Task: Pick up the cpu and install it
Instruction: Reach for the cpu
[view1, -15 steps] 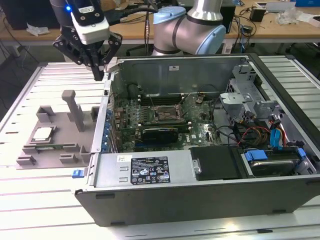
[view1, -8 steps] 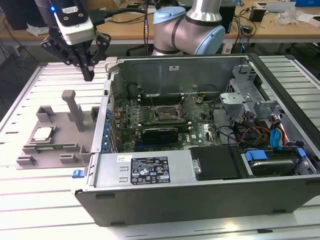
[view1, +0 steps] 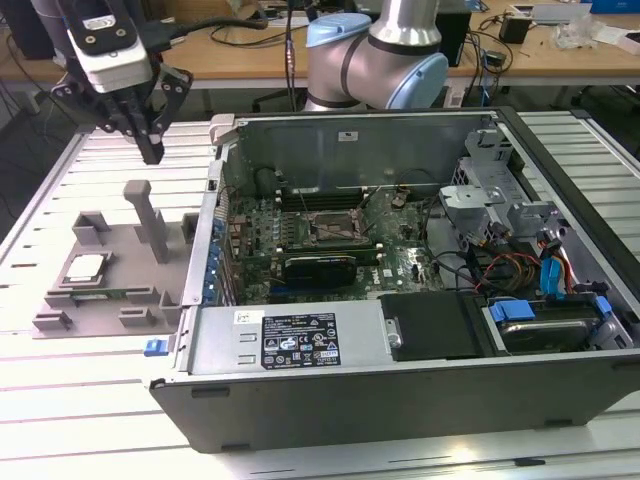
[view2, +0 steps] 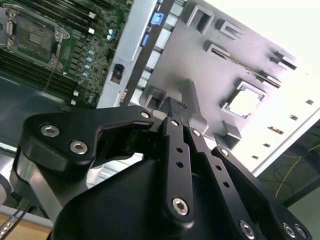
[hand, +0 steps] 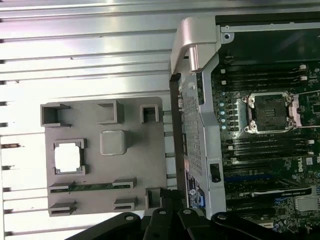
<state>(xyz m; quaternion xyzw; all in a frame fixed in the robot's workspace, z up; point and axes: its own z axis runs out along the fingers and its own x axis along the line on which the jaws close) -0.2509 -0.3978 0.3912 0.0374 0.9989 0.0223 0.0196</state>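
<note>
On the exterior view's left, one flat grey plastic fixture with raised blocks (view1: 125, 270) lies on a pale slatted metal table (view1: 60, 400). One cpu (view1: 85, 267), a small flat square chip with a shiny silver top and a thin darker rim, sits in a square recess at about nine o'clock on the fixture. It lies flat, silver face up, with its edges in line with the fixture's edges. Being square, it shows no long axis. Nothing touches it.

One tall grey upright post (view1: 150, 215) stands near the middle of the fixture. At twelve o'clock from that post, well above the plate, hangs one black two-fingered gripper (view1: 152, 152) with its fingers pointing down. Its jaws are closed together and hold nothing. The cpu lies at about seven o'clock from the fingertips, apart from them.

At three o'clock from the fixture, just beside it, lies one open grey metal computer case (view1: 400, 390) with a green circuit board inside. One square metal-framed socket with a dark centre (view1: 335, 228) sits on that board, at about ten o'clock from the case's middle. The socket holds no chip.
</note>
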